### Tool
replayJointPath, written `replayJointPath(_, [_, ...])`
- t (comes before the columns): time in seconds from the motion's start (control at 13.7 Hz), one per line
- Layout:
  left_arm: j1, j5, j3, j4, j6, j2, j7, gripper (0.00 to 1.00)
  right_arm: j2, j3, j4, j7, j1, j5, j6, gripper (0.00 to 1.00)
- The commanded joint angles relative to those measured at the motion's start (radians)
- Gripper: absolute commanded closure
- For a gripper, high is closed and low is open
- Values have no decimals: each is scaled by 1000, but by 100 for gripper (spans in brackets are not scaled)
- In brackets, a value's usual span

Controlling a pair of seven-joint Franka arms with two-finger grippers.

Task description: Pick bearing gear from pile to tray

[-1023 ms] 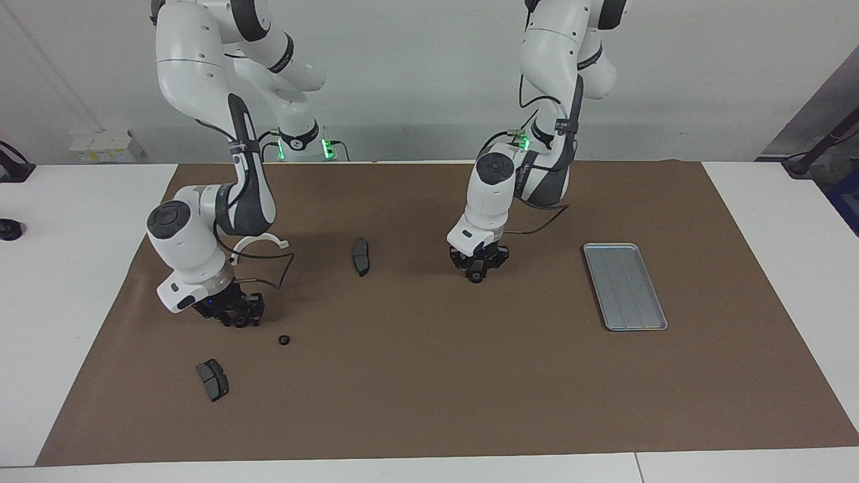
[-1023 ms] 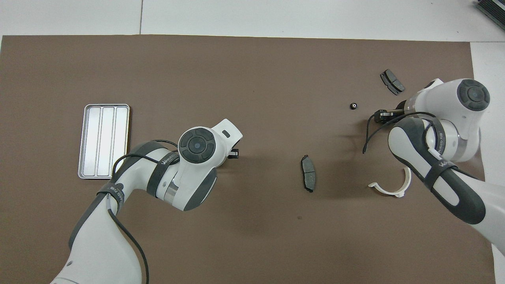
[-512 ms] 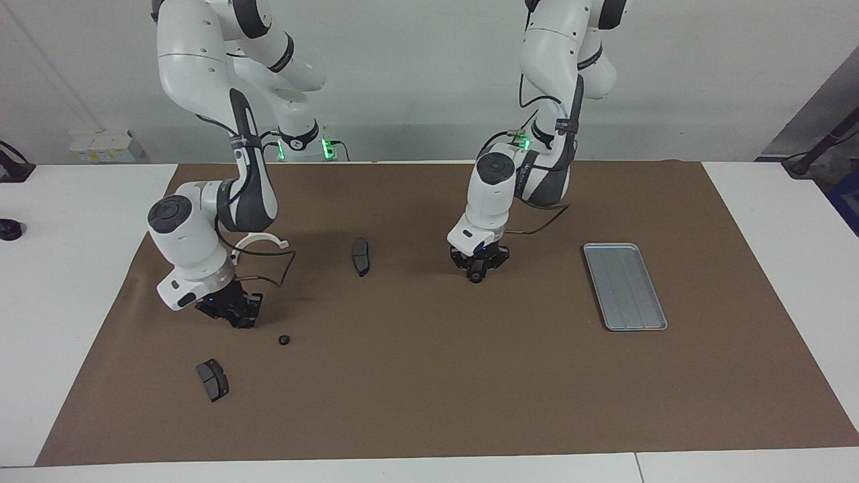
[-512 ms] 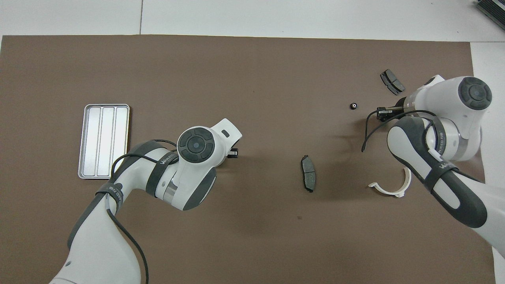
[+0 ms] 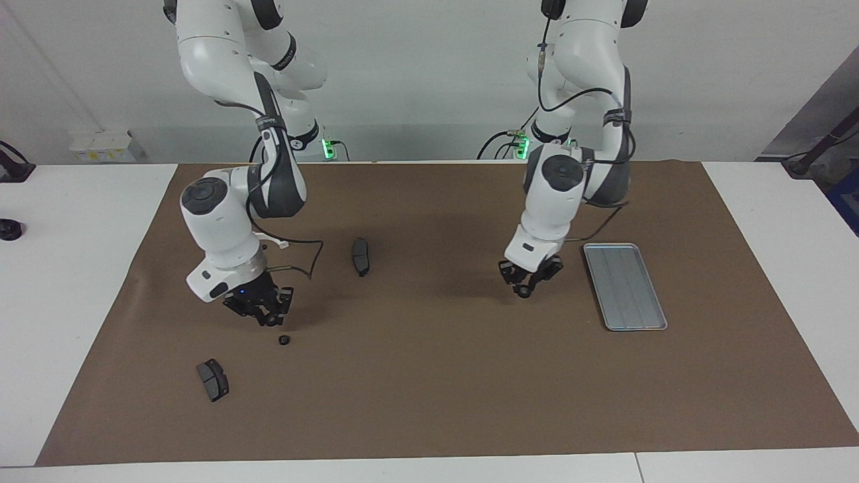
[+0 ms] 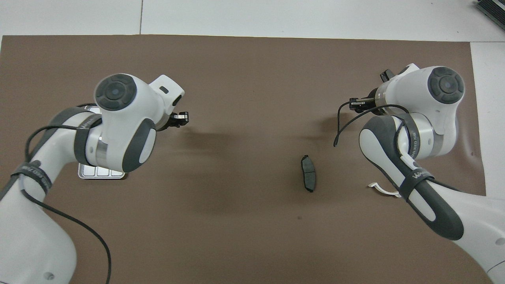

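Counted across the surface [image 5: 80, 268] and its brown mat [image 5: 436, 376]: one white half-ring, two dark brake pads, one loose black gear and one tray.

Nearest the robots, at the right arm's end, lies the half-ring [image 5: 276, 241], mostly covered by the right arm; the overhead view shows only a short arc of it [image 6: 380, 188]. A little farther out, between the two arms, the first brake pad [image 5: 361, 256] lies flat and alone.

The tray [image 5: 624, 285] sits toward the left arm's end, its long side running away from the robots. Its grooved floor shows bare from rim to rim. From overhead the left arm hides all but one end of it [image 6: 98, 173].

The left claw [image 5: 525, 290] hangs low over the mat just beside the tray, on the side toward the pad. Its tips are partly open, and I cannot tell whether anything small is pinched between them.

The right claw [image 5: 270, 318] hangs low over the mat just beside the gear [image 5: 284, 339], tips likewise partly open. Whether it grips anything cannot be told. The gear rests on the mat, well apart from the tray.

Farthest out lies the second brake pad [image 5: 213, 380], near the gear.
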Motion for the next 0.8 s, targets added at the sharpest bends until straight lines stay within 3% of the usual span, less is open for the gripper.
replayJointPath(0.0, [126,-26,-8,-19,-93,-43,189,100,10,0,46,161,108,-8,-15,100])
replayJointPath(0.29, [239,-26,-5,-131,-73,-89,350,100,92,-5,153,418,302,-84,-33,100])
replayJointPath(0.44, [279,-26,-5,-236,11,-121,401,99,176,-2,260,584,387,-153,-64,100])
replayJointPath(0.51, [299,-26,-5,-288,63,-137,436,91,205,0,300,626,421,-156,-71,100])
replayJointPath(0.58, [310,-26,-5,-316,98,-143,465,68,230,-2,332,650,453,-158,-79,100])
replayJointPath(0.73, [313,-26,-5,-318,102,-143,473,12,271,-2,363,686,508,-164,-87,100])
